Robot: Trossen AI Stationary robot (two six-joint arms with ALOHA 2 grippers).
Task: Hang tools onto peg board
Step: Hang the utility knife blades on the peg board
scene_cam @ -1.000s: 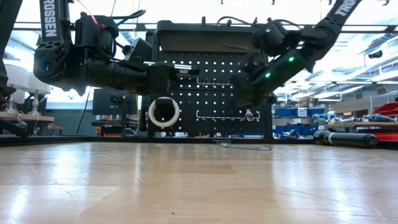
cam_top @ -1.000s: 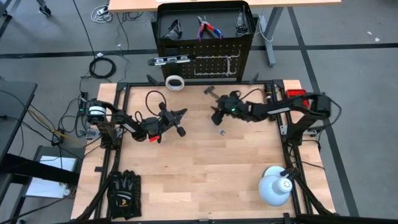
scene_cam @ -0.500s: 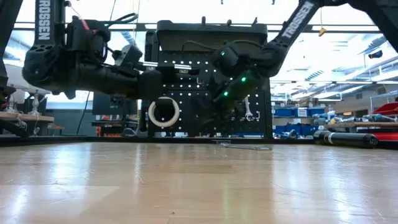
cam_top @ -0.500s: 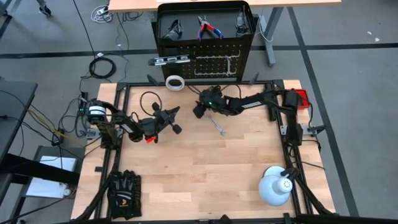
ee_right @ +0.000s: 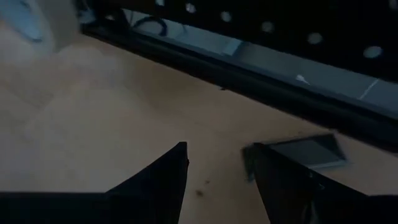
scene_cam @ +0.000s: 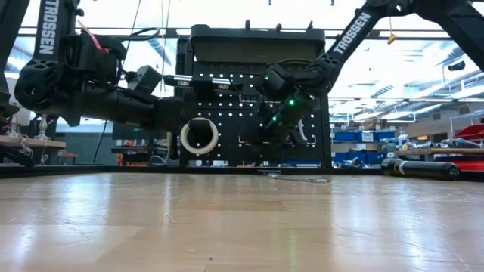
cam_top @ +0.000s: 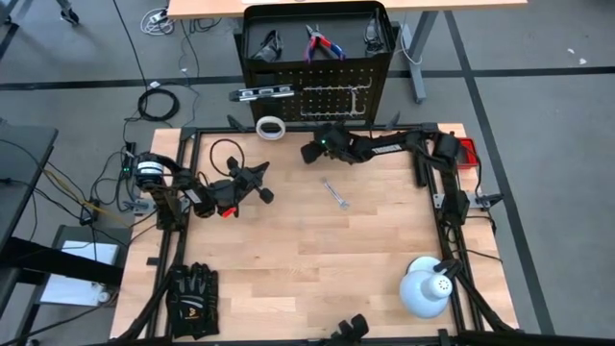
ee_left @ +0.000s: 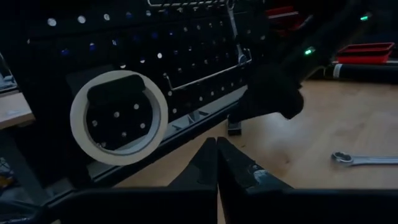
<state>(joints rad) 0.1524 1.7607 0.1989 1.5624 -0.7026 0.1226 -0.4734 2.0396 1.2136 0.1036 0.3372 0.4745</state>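
In the high view, the peg board [cam_top: 332, 96] stands top centre behind the table [cam_top: 307, 279], pliers [cam_top: 322, 40] in its shelf. The tape roll [cam_top: 271, 128] sits below-left of it, a wrench [cam_top: 335, 193] mid-table, gloves [cam_top: 191, 298] bottom left, the lamp [cam_top: 426, 288] bottom right.

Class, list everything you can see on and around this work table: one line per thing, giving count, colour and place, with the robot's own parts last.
peg board: one, black, upright behind the table's far edge
tape roll: one, white, on the board's front
level bar: one, dark, on the board
pliers: one, red-handled, in the top shelf
glasses: one, black, in the shelf
wrench: one, silver, flat on the table
gloves: black, near corner
lamp: one, white, opposite near corner
left gripper: shut, empty
right gripper: open, near the board
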